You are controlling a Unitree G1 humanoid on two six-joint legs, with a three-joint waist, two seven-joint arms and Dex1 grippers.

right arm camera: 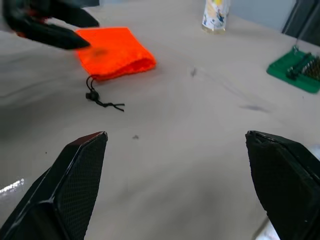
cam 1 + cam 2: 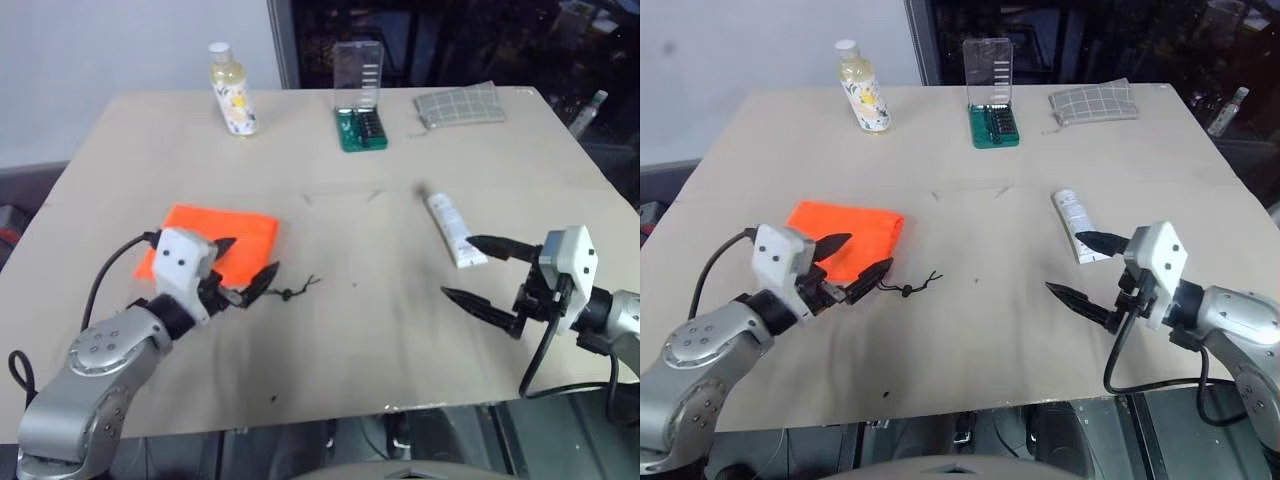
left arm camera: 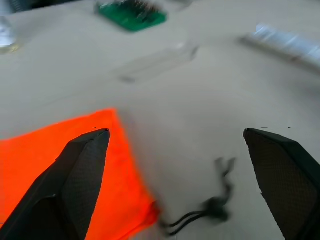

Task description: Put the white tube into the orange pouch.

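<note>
left gripper (image 2: 243,265) is hovering with jaws spread wide and empty over the near edge of the orange pouch (image 2: 235,232), its black cord (image 2: 295,290) trailing just beyond the fingertips. right gripper (image 2: 478,270) is gaping, empty, beside the white tube (image 2: 452,231), which is lying flat by its upper finger. bare table (image 2: 360,330) is lying between both jaws.
</note>
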